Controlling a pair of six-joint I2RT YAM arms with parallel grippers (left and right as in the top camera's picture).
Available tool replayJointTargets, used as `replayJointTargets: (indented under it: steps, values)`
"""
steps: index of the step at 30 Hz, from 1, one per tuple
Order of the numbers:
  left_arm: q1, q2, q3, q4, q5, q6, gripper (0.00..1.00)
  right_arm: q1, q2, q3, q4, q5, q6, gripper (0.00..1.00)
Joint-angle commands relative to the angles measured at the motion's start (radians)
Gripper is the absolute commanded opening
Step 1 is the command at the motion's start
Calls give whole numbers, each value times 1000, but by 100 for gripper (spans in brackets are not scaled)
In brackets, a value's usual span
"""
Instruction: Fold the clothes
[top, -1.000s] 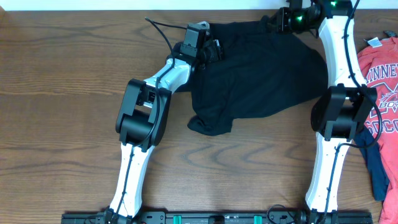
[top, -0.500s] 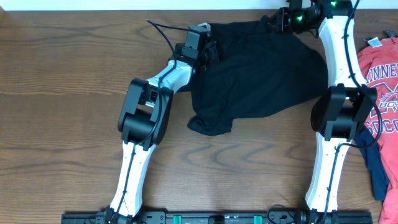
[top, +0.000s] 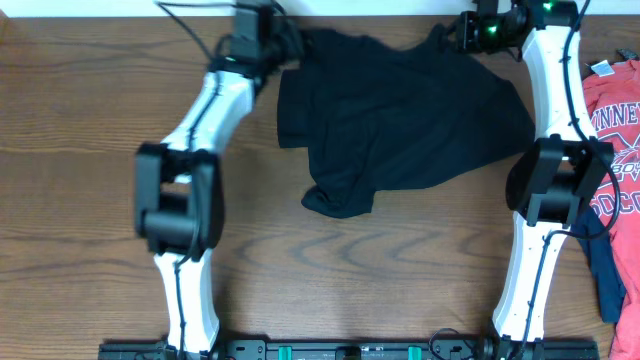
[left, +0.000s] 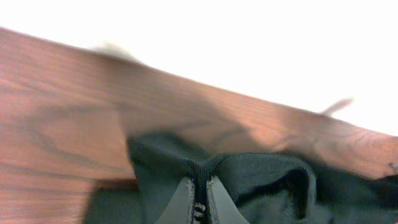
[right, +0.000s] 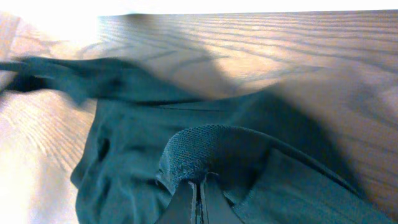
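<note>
The black T-shirt (top: 400, 120), the clothes, lies crumpled and partly spread at the back of the table. My left gripper (top: 285, 42) is shut on its far left corner, and a fold of the cloth (left: 186, 168) is pinched between the fingers (left: 180, 202). At the shirt's far right corner my right gripper (top: 445, 38) is shut on a bunched ridge of fabric (right: 211, 149). The shirt's near edge curls into a lump (top: 340, 200) toward the table's middle. No neck label shows.
A red T-shirt with white lettering (top: 615, 140) lies at the right edge, with a navy garment (top: 605, 270) below it beside the right arm. The table's back edge (top: 120, 14) runs just behind both grippers. Bare wood (top: 380, 280) lies in front of the shirt.
My left gripper has shut on the shirt's corner and swung left and back toward the table's far edge, pulling that side of the cloth out. The right gripper has moved slightly right.
</note>
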Motion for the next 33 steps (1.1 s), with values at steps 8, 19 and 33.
replayJointTargets:
  steps: [8,19,33]
  values:
    - [52,-59,23,-192,-14,142,6,-66,-7,18,-33,0,-20,1]
    - [71,-59,22,-266,-68,198,6,-246,-9,111,-76,-6,-17,1]
    - [152,-67,23,-263,-124,241,6,-276,-9,157,-103,-12,-79,1]
